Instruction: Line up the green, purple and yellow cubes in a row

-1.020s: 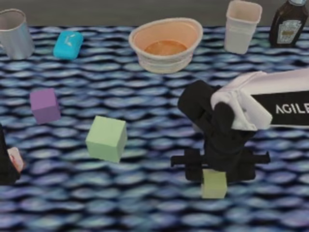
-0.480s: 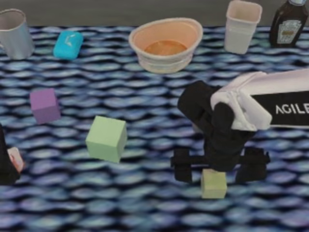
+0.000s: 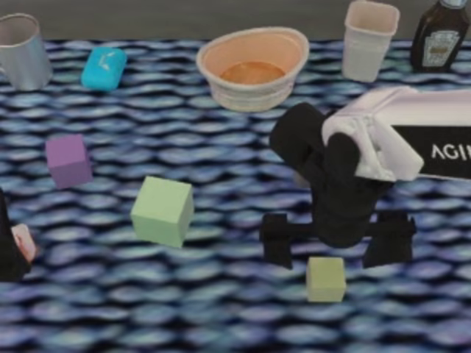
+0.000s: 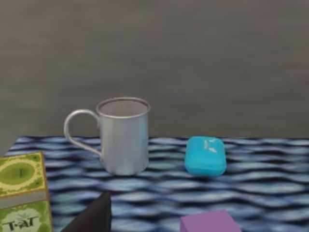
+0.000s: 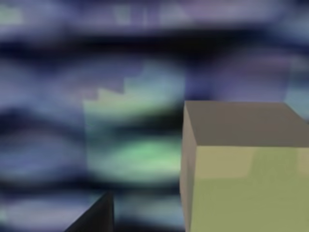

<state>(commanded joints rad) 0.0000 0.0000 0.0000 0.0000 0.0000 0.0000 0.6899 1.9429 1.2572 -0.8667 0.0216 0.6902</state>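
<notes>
The pale yellow cube rests on the cloth at the front right, and fills one side of the right wrist view. My right gripper hovers just behind and above it, open, its fingers spread wider than the cube and touching nothing. One dark finger shows in the right wrist view. The mint green cube sits left of centre. Farther left is the purple cube, whose top edge shows in the left wrist view. My left gripper is parked at the left edge.
Along the back stand a metal mug, a cyan rounded block, a beige bowl, a white cup and a dark bottle. A green tea box sits close to the left wrist.
My right gripper's fingers have spread apart and let go of the yellow cube, then drawn slightly up and back. The cube stays on the cloth. The left arm has not moved.
</notes>
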